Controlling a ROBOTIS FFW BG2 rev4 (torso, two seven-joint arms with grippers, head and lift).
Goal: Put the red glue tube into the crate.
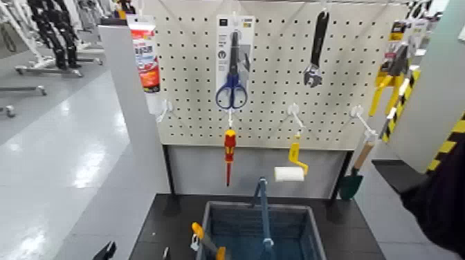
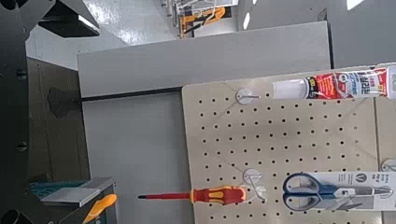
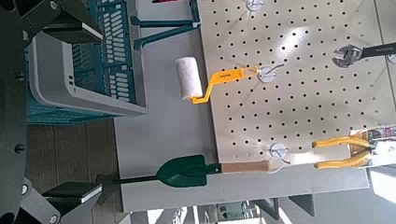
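The red glue tube [image 1: 145, 59] hangs at the top left corner of the pegboard [image 1: 277, 104], its whitish end pointing down; it also shows in the left wrist view as the glue tube [image 2: 332, 86]. The dark blue-grey crate [image 1: 308, 235] sits on the black shelf below the board, its blue handle [image 1: 263, 214] upright. Low at the left, far below the tube, only a tip of my left gripper [image 1: 105, 250] shows; its jaws stand open and hold nothing [image 2: 89, 103]. My right gripper [image 3: 89, 112] is open too, beside the crate [image 3: 84, 65].
A scissors pack [image 1: 233, 62], wrench [image 1: 317, 48], red-yellow screwdriver [image 1: 229, 152], paint roller [image 1: 292, 162], trowel [image 1: 354, 176] and yellow pliers [image 1: 387, 76] hang on the board. An orange-handled tool [image 1: 205, 240] leans at the crate's left rim. A dark cloth-like thing is at the right edge.
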